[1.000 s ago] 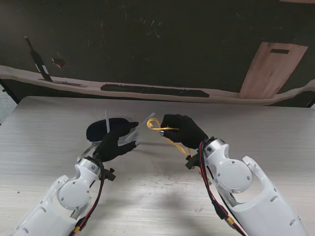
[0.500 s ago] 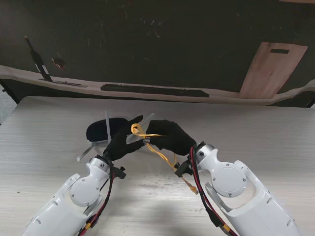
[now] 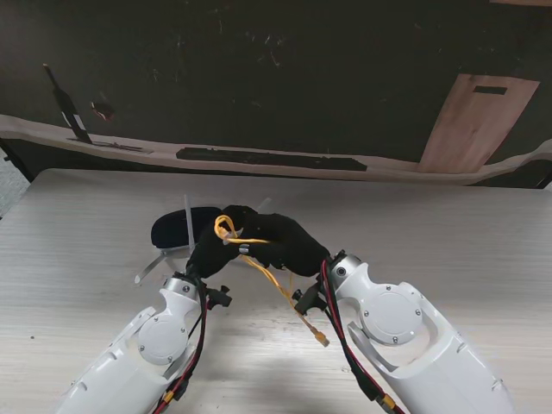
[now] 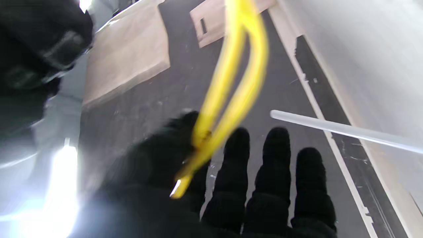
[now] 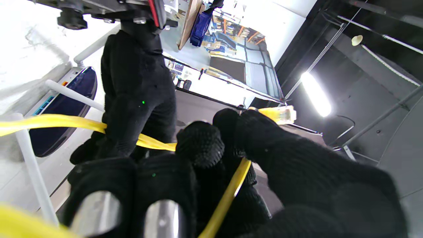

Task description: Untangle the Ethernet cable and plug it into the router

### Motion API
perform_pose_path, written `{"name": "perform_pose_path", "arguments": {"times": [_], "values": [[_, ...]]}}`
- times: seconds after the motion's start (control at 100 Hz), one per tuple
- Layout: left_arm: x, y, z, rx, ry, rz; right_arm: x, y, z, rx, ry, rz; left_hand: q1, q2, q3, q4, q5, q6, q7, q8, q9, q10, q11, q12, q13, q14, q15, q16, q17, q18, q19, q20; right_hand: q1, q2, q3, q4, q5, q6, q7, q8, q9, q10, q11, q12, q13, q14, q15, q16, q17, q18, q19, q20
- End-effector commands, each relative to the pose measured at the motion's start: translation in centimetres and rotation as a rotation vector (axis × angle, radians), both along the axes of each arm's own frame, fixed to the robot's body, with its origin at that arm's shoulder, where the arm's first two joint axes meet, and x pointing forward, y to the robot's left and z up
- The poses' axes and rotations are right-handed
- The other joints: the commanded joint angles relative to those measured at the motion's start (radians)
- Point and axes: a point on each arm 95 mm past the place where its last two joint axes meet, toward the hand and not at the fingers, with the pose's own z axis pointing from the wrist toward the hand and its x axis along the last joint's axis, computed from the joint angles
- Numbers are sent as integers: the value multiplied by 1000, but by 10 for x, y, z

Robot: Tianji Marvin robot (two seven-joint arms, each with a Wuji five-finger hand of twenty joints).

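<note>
1. Both arms, white glossy shells with red and black wiring along them, rise from the near corners and bend inward, so the two black knit-gloved hands meet over the middle of the pale wood-grain table (image 3: 448, 233).
2. The right hand (image 3: 289, 244) is clamped on the yellow Ethernet cable (image 3: 274, 278); its thumb and fingers pinch the cord just behind the clear plug (image 5: 283, 114), as the right wrist view shows.
3. The left hand (image 3: 211, 252) is still closing its thumb and forefinger on a loop of the same cable, while its other fingers (image 4: 276, 165) stand straight and together.
4. The cable is a flat, ribbon-like yellow cord. It is looped between the hands, and a tail hangs toward the near side, ending in a second plug (image 3: 322, 340).
5. The router (image 3: 172, 227) lies just left of the hands: a dark, rounded, glossy oval body with slim white antennas (image 3: 187, 222).
</note>
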Motion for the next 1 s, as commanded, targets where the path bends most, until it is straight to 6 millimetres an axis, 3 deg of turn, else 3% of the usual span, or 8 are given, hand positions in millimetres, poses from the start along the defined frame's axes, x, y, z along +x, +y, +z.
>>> {"name": "perform_pose_path", "arguments": {"times": [0.0,0.16,0.31,0.4,0.58,0.65,0.85,0.99], "values": [[-2,-9,5,-62,9,-50,0,1,-5,7,37,-6,226,66,-149,-21,54,-77,160,19,155,-54,-29,116,98,14,84,40,54,12,85,52,17,36,-31,1,0,-26,12,14,98,194,110,5,-22,-117,35,-23,16,-23,221,-26],[-4,-8,10,-203,7,-44,7,-4,-13,2,120,-44,265,130,-173,-9,94,-100,205,39,229,-63,53,203,200,48,202,102,188,72,193,100,56,28,-56,16,-9,-29,-1,16,52,214,48,-2,-26,-79,3,-119,-1,63,128,-79],[-5,-5,13,-271,8,-49,12,-9,-22,22,262,-64,265,162,-189,-14,96,-106,186,35,210,-42,121,232,310,39,313,159,364,124,329,150,102,-7,-70,32,9,-16,-36,-11,37,249,-9,-22,-27,-21,-60,-176,-46,283,-89,-169],[-6,-4,14,-298,15,-62,14,-12,-26,36,337,-71,265,170,-185,-13,99,-108,178,36,198,-29,131,227,352,27,378,196,482,119,441,181,122,-27,-80,39,32,-15,-61,-33,36,275,-40,-36,-29,-1,-74,-184,-53,315,-113,-187],[-6,-3,13,-317,44,-95,18,-18,-30,43,420,-68,265,190,-222,-6,107,-147,153,36,205,-2,200,203,528,5,607,300,780,87,739,139,135,-33,-115,51,57,-35,-95,-49,40,315,-50,-40,-29,-9,-3,-107,13,1,202,-27],[-6,-2,13,-307,58,-108,20,-20,-31,35,414,-72,265,190,-254,-6,109,-166,145,32,221,2,243,200,618,-14,704,324,907,59,869,75,118,-25,-117,48,58,-51,-100,-42,55,307,-37,-37,-31,18,28,-85,45,-125,237,140],[-7,2,11,-264,89,-135,22,-27,-27,38,391,-45,265,176,-400,9,118,-149,119,-6,302,-10,378,199,787,-60,944,363,999,-136,1210,107,49,14,-129,35,53,-25,-44,24,98,278,31,-13,-32,27,63,-48,53,-146,237,246],[-6,7,9,-188,90,-160,24,-32,-23,52,357,-30,231,143,-443,41,154,-82,105,-13,363,-35,477,211,788,-21,1018,365,1006,-139,1263,155,-61,43,-101,32,126,13,6,168,151,228,114,-11,-29,-8,65,-4,50,-107,237,269]]}}
